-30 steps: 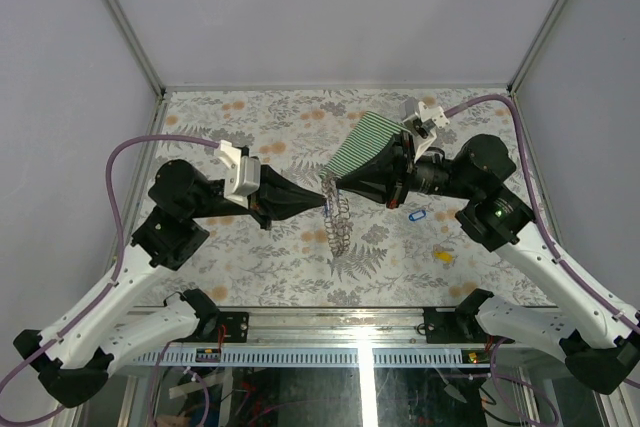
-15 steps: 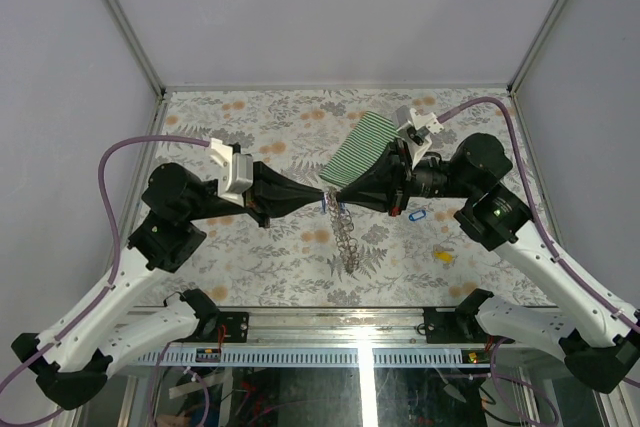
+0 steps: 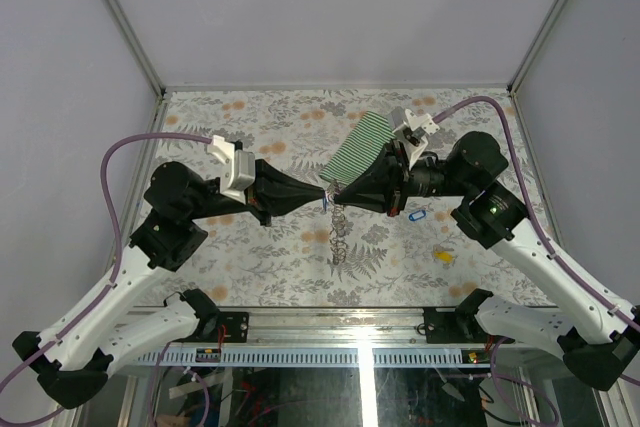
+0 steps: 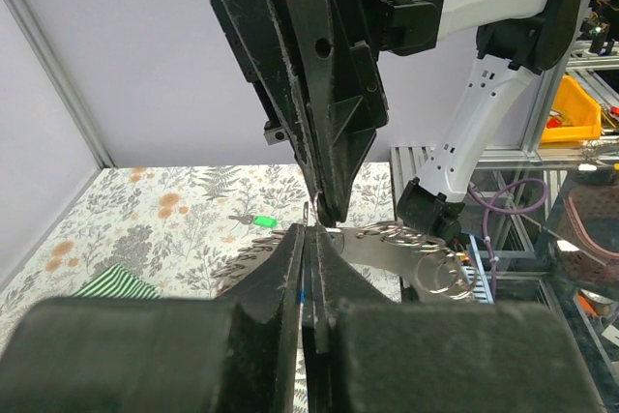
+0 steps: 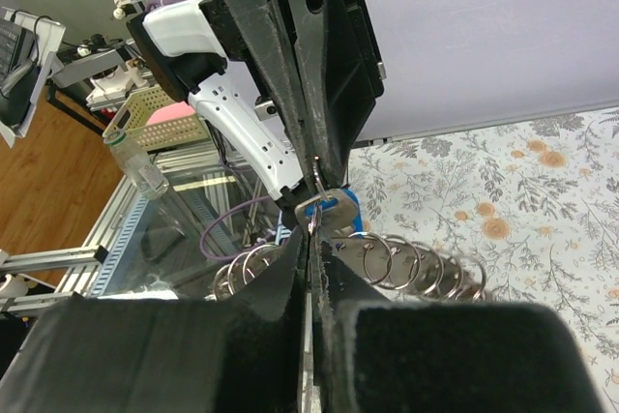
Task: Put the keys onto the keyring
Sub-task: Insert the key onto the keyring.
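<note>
Item 1, left gripper (image 4: 309,239): jaws pinched flat on the blue key (image 5: 335,204), held edge-on so that, as I judge it, its small metal loop faces the other arm.

Item 2, right gripper (image 5: 311,239): clamped, tip to tip with the left. It appears to hold the keyring (image 3: 338,232) partway along, with the coil sticking out to both sides.

Item 3, table (image 3: 250,257): second blue key (image 3: 418,214) and yellow key (image 3: 443,256) lie near my right arm, not yet threaded. The striped cloth (image 3: 360,144) lies behind.
</note>
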